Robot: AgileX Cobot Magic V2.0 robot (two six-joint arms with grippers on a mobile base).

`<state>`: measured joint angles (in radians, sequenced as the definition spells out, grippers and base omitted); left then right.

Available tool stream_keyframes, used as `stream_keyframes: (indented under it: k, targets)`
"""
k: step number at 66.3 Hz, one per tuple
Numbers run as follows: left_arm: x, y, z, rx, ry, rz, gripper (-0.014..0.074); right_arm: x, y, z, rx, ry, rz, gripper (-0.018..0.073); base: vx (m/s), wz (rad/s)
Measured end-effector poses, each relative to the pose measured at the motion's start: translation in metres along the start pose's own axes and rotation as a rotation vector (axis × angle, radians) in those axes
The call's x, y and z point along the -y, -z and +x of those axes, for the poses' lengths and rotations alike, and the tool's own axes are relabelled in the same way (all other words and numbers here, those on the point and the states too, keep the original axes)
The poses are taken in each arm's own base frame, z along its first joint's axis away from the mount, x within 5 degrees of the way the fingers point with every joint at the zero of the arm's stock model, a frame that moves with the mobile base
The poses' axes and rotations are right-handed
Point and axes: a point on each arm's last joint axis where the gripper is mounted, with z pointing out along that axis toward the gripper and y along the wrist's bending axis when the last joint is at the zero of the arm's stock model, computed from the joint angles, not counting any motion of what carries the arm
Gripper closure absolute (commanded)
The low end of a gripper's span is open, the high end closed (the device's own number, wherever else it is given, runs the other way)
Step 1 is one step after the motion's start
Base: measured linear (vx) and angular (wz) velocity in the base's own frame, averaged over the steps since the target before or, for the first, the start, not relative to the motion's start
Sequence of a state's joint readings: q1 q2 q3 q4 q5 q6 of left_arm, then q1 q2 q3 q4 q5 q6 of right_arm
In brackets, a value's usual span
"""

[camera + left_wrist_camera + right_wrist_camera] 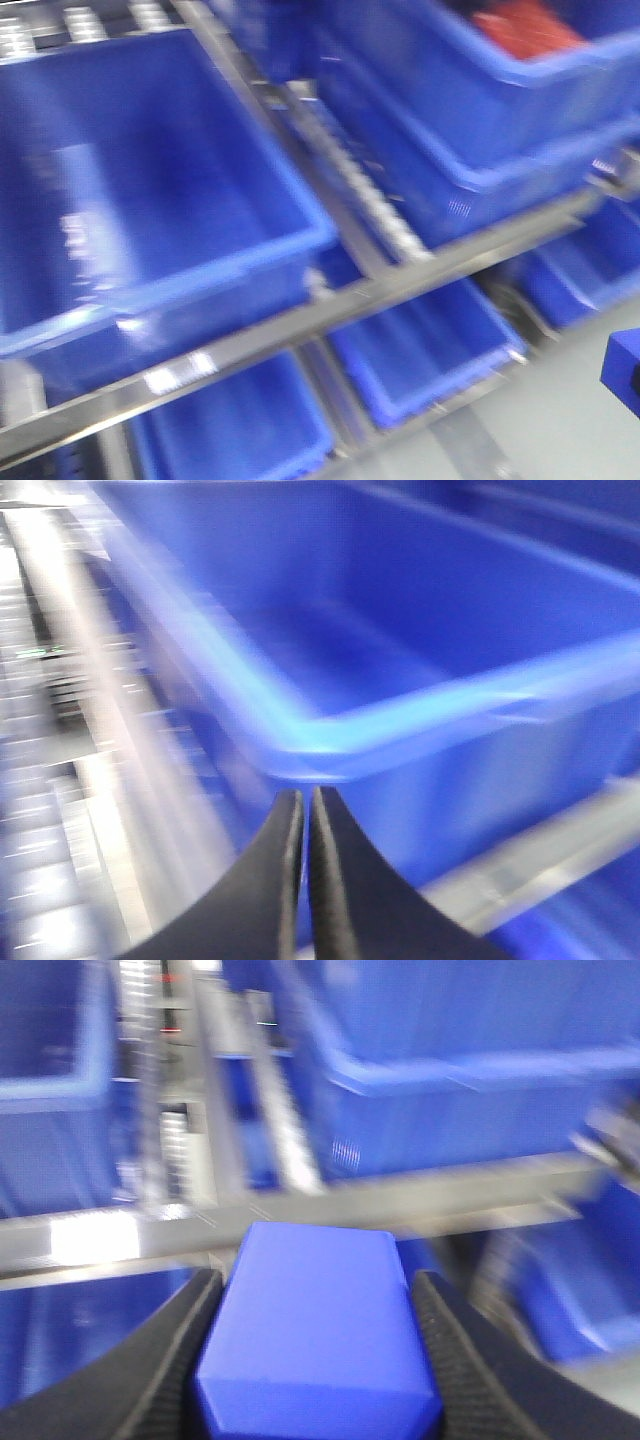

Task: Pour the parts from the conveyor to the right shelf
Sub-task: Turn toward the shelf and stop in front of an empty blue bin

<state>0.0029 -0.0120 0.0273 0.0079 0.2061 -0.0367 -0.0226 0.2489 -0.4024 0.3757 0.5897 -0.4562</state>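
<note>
- Far left, upper tier: a large deep-blue rectangular plastic bin [200, 278] sits on the shiny stainless-steel right shelf [300, 322]. Its inside looks bare, and its left end is cut off by the frame.
- Left gripper [306, 795]: the black fingers are pressed together with nothing between them. They point at the near corner of that bin.
- Centre: a track of small white rollers [365, 195] runs between the bins, smeared by blur.
- Upper right: a second deep-blue bin [480, 130] holds something red [525, 30], too blurred to identify.
- Lower tier: the further blue bins [420, 350] are partly hidden under the steel crossbar, so their contents cannot be made out.
- Right gripper [315, 1282]: its ribbed black fingers clamp the small bright-blue plastic block [315, 1330] by two opposite flat sides. The block is held near the crossbar and is not yet over a bin.
- Handling, as judged: the block looks rigid, light and smooth-faced. The flat sides give the surest hold, though slick plastic could slide if tilted.
- Not visible: the block's knob and the conveyor. All views are blurred.
</note>
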Motion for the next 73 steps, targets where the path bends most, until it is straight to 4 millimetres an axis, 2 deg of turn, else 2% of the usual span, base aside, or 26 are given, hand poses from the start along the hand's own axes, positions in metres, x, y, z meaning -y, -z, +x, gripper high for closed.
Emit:
stream_keyframes:
  k: [32,73]
  targets:
    - [0.0,0.0,0.0,0.0,0.0,0.0,0.0603,0.0,0.0,0.0,0.0,0.0,0.0,0.0564,0.14,0.55]
    - [0.0,0.0,0.0,0.0,0.0,0.0,0.0603,0.0,0.0,0.0,0.0,0.0,0.0,0.0564,0.06,0.18]
